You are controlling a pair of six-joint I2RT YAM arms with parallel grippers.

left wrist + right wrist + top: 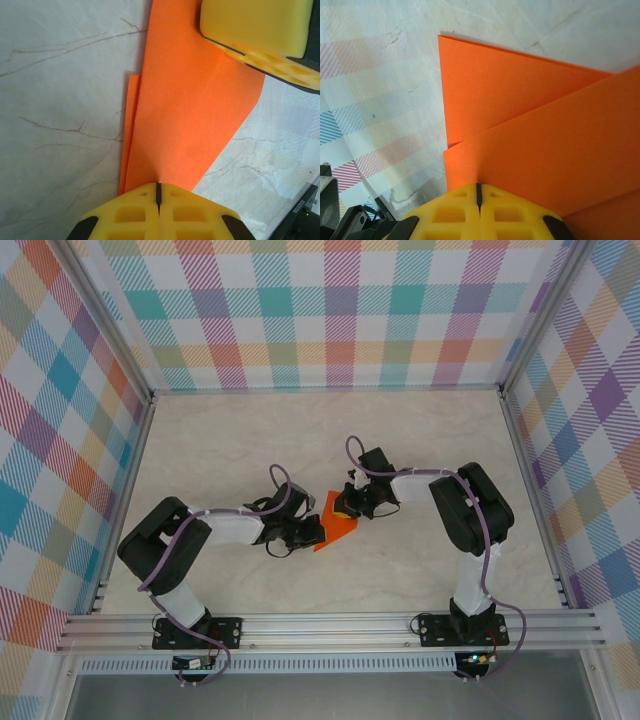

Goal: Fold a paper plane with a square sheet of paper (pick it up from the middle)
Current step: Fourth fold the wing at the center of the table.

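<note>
The orange square sheet of paper lies on the marble table between my two grippers, folded into overlapping layers. In the left wrist view the sheet has a slanted right edge and a thin under-layer along its left side. My left gripper is shut, its tips down on the sheet's near end. The right gripper's yellow fingers sit on the far end. In the right wrist view two layers of the sheet overlap, and my right gripper is shut with its tips on the upper layer.
Plaid walls enclose the marble table at the back and sides. An aluminium rail runs along the near edge by the arm bases. Open tabletop lies behind and beside the arms.
</note>
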